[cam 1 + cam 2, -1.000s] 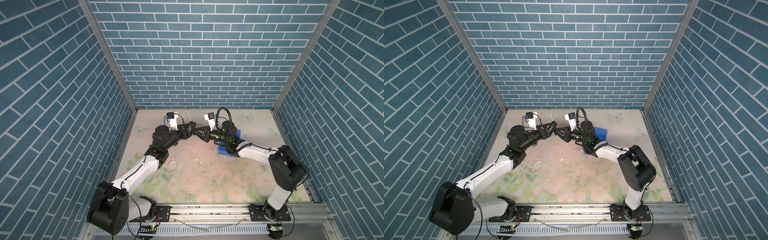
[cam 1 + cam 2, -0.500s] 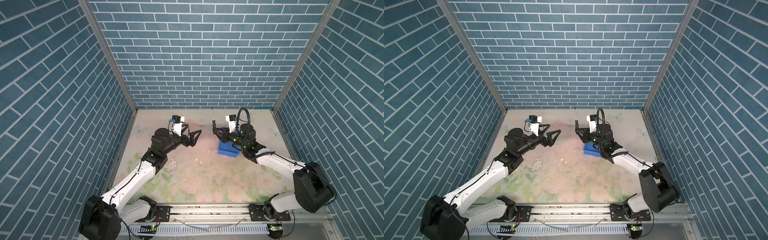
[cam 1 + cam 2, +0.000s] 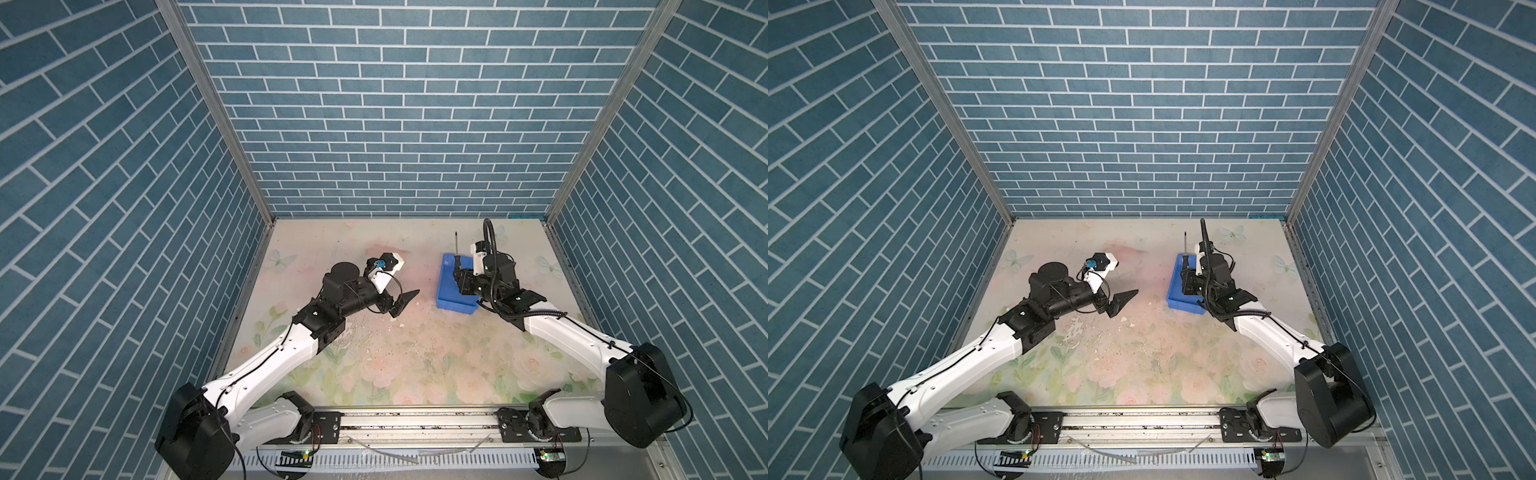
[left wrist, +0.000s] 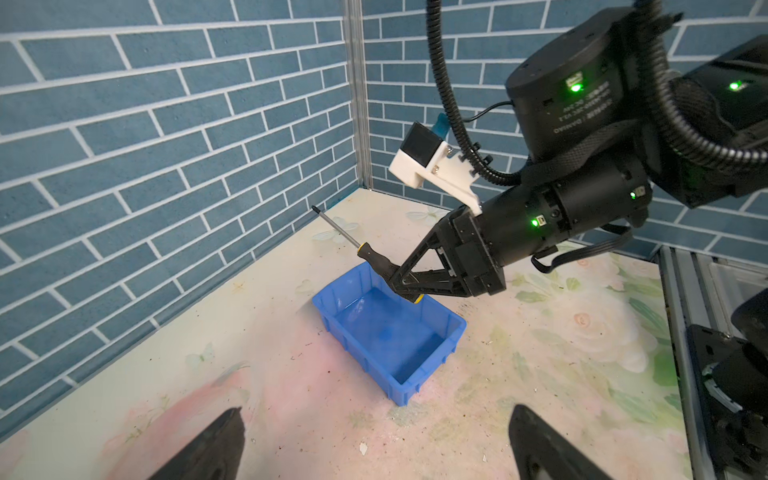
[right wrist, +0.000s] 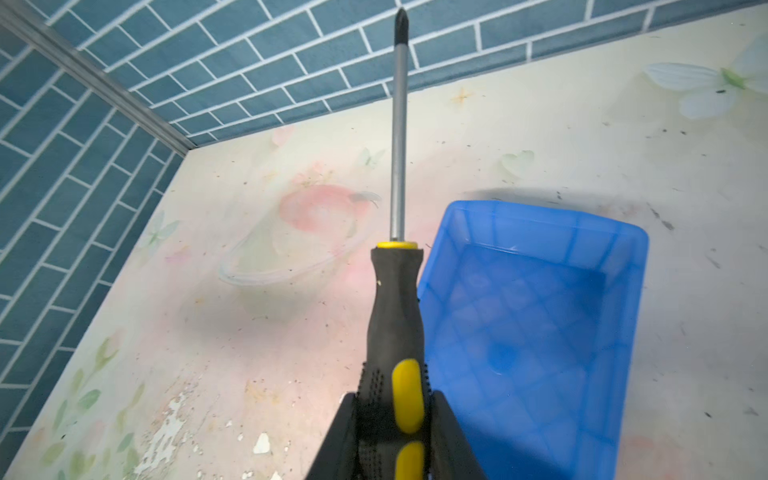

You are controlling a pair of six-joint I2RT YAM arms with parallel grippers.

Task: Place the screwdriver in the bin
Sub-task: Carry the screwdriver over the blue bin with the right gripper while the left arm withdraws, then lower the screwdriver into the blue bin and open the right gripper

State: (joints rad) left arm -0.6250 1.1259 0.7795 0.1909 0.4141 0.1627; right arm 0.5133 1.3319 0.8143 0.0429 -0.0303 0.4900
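The screwdriver (image 4: 368, 252) is now clamped in our right gripper (image 4: 405, 286) over the bin's (image 4: 353, 353) edge. Our left gripper (image 3: 404, 302), jaws apart, has moved a little nearer the bin. We judge only the drop remains.

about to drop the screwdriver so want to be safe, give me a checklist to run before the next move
1. Grip: right end effector shut on black-and-yellow-handled metal screwdriver: ok
2. Target: bright blue rectangular plastic bin empty, opening up: ok
3. Whole screwdriver over bin: not ok, shaft juts past the rim
4. Handle clear of bin rim: cannot tell
5. Other arm: left end effector open, apart from bin: ok
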